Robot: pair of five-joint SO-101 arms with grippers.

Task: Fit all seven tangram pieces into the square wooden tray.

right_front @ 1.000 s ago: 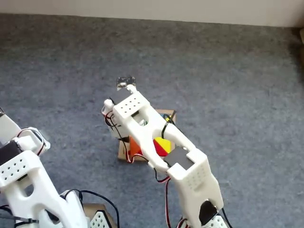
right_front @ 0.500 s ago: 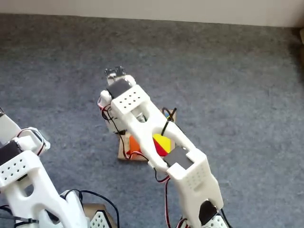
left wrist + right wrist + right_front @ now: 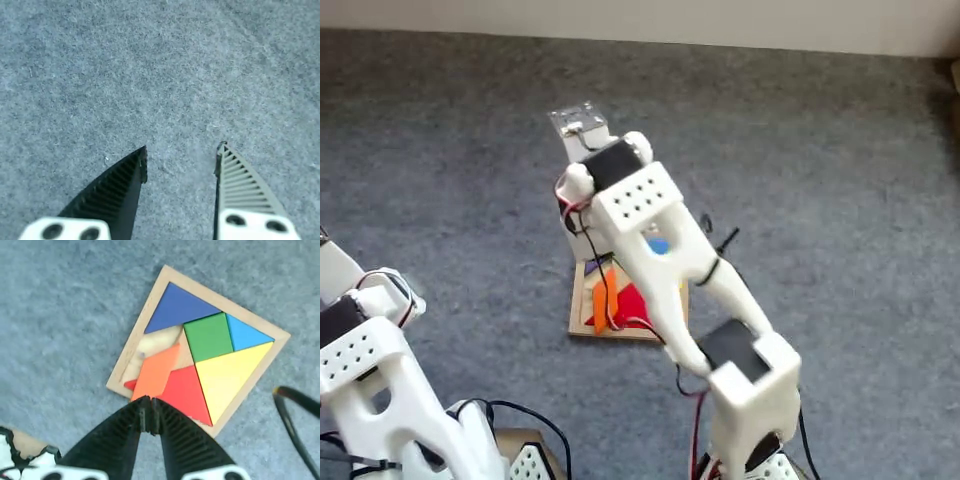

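The square wooden tray [image 3: 129, 360] lies on grey carpet and holds a dark blue triangle [image 3: 175, 307], a green square [image 3: 209, 336], a light blue triangle [image 3: 244, 335], a yellow triangle [image 3: 227, 377] and a red triangle [image 3: 182, 390]. An orange parallelogram [image 3: 156, 371] lies askew, partly over a bare slot and overlapping the red piece. My right gripper [image 3: 149, 415] is shut on nothing, its tips just off the tray's near edge beside the orange piece. In the high view the right arm [image 3: 640, 200] hangs over the tray [image 3: 580, 305]. My left gripper [image 3: 181, 155] stands open over bare carpet.
The left arm [image 3: 370, 370] sits at the near left corner, well away from the tray. A brown board corner [image 3: 25, 445] lies beside the arm bases. A black cable [image 3: 295, 400] loops near the tray's corner. Open carpet surrounds the tray.
The right arm has lifted almost straight up, uncovering more of the orange and red pieces in the tray. The left arm has stayed still.
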